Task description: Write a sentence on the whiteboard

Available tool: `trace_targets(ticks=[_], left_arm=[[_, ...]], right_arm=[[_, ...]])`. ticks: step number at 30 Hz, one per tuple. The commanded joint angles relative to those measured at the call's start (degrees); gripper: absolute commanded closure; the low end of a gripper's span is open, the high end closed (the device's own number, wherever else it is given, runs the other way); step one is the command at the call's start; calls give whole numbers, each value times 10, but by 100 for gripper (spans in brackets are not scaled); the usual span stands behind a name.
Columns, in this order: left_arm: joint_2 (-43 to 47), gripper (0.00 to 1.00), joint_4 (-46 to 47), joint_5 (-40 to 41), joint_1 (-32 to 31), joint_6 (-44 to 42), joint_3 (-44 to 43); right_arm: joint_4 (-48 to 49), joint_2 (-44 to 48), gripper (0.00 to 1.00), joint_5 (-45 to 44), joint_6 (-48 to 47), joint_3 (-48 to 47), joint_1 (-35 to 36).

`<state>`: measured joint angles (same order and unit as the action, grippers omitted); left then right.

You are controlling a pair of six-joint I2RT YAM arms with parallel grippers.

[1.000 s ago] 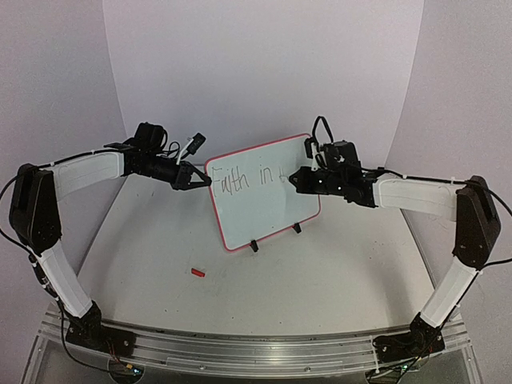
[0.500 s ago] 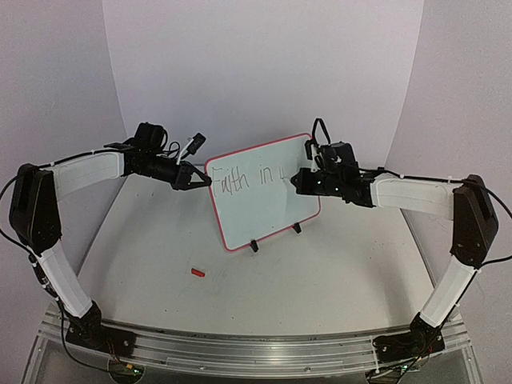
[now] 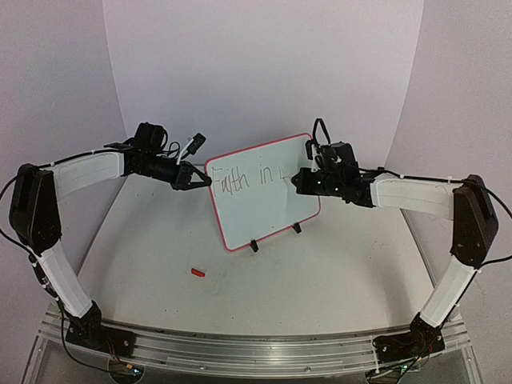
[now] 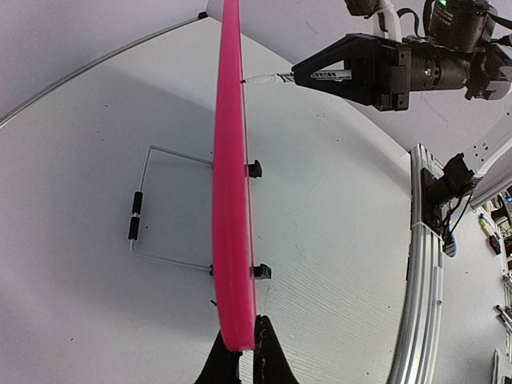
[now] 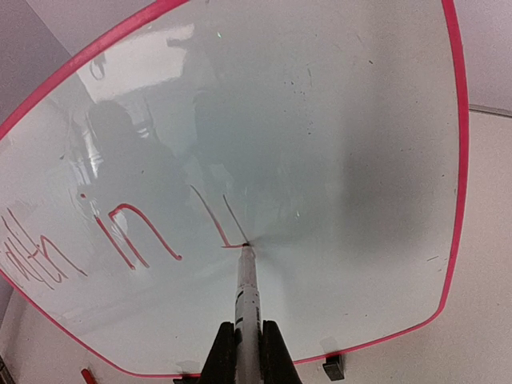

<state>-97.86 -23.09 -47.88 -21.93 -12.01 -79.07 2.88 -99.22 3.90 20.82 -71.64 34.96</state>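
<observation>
The whiteboard, white with a red-pink rim, stands tilted on two black clip feet at the middle of the table. My left gripper is shut on its left rim; the left wrist view shows the board edge-on between my jaws. My right gripper is shut on a thin marker, whose tip touches the board face. The sentence reads "Faith in", followed by a fresh V-like stroke at the marker tip.
A small red marker cap lies on the table in front of the board, left of centre. A wire stand props the board from behind. An aluminium rail runs along the near edge, and white walls enclose the back.
My right gripper and the marker have shifted slightly rightward along the board, past the word "in". The left gripper and the board have not moved.
</observation>
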Motion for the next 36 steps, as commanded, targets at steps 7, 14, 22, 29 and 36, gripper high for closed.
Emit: trace_targets(ticks=[7, 14, 22, 29, 36], left_arm=[[-4, 100, -42, -1, -15, -18, -7], [-2, 100, -42, -2, -15, -18, -7], [-1, 100, -42, -3, -15, -18, -7], [0, 100, -42, -3, -17, -17, -8], [-1, 100, -42, -3, -19, -17, -7]], right_arm=[[1, 3, 100, 11, 4, 5, 0], [0, -3, 100, 23, 1, 0, 0], [-1, -5, 100, 39, 2, 3, 1], [-4, -9, 100, 54, -3, 0, 3], [-10, -12, 100, 66, -12, -6, 10]])
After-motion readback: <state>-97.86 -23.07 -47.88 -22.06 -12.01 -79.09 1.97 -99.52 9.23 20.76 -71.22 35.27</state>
